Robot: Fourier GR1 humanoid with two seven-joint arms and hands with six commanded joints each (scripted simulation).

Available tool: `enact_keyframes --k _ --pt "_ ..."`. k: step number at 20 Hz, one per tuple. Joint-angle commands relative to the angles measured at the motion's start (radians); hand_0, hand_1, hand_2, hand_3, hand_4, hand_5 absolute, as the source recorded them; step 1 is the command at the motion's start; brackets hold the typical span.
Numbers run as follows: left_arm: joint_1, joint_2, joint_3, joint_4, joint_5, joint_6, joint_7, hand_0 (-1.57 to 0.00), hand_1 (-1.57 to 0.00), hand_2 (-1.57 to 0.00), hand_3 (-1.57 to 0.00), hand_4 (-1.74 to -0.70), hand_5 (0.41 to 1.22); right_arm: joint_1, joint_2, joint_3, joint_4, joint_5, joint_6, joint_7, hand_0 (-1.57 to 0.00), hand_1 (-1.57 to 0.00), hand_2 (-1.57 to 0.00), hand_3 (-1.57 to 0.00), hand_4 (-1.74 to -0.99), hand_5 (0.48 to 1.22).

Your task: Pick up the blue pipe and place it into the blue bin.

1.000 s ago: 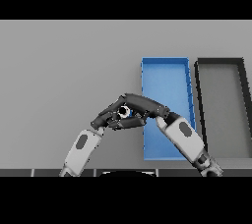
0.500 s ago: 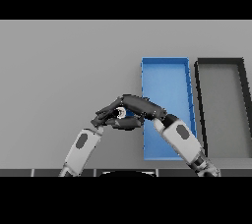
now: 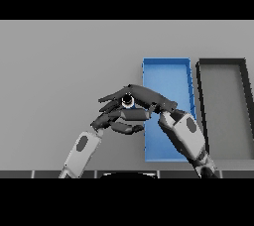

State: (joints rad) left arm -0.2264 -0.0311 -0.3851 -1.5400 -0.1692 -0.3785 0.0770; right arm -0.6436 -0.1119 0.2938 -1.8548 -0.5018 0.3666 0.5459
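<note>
I see the R hand (image 3: 144, 96) reaching in from lower right, fingers curled round the blue pipe (image 3: 128, 100); only its round end w/ a dark hole shows between the fingers. Pipe is held just left of the blue bin (image 3: 166, 71), over the grey table (image 3: 59, 71), not inside the bin. The L hand (image 3: 116, 120) sits directly below the R hand, touching or nearly so, fingers bent loosely; I cannot tell if it holds anything. A dark bin (image 3: 223, 106) stands beside the blue one, on its right.
</note>
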Motion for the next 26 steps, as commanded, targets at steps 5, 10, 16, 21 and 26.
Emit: enact_keyframes --k 5,10,16,21,26 --pt "0.005 -0.002 -0.008 -0.004 -0.004 -0.002 0.014 0.0 0.0 0.0 0.0 -0.91 0.437 -0.242 -0.053 -0.149 0.072 -0.195 -0.043 0.04 -1.57 -1.57 -1.57 -1.57 -1.741 1.221" --pt "-0.008 0.016 0.006 -0.014 0.005 -0.015 0.041 0.0 0.0 0.0 0.0 -0.89 0.428 -0.418 -0.15 -0.288 0.239 -0.08 -0.143 -0.017 -1.57 -1.57 -1.57 -1.57 -1.741 1.221" --pt "-0.016 0.014 0.003 -0.013 -0.01 -0.004 0.035 0.0 0.0 0.0 0.0 -0.88 0.412 -0.383 -0.26 -0.397 0.431 0.021 -0.101 -0.044 -1.57 -1.57 -1.57 -1.57 -1.741 1.221" --pt "0.0 0.015 -0.006 -0.027 -0.012 -0.004 0.031 0.0 0.0 0.0 0.0 -0.87 0.419 -0.206 -0.274 -0.429 0.413 0.045 -0.1 -0.005 -1.57 -1.57 -1.57 -1.57 -1.741 1.221" --pt "0.032 0.013 -0.015 -0.045 -0.005 -0.006 0.032 0.0 0.0 0.0 0.0 -0.88 0.423 -0.012 -0.272 -0.438 0.339 0.074 -0.128 0.064 -1.57 -1.57 -1.57 -1.57 -1.741 1.221"
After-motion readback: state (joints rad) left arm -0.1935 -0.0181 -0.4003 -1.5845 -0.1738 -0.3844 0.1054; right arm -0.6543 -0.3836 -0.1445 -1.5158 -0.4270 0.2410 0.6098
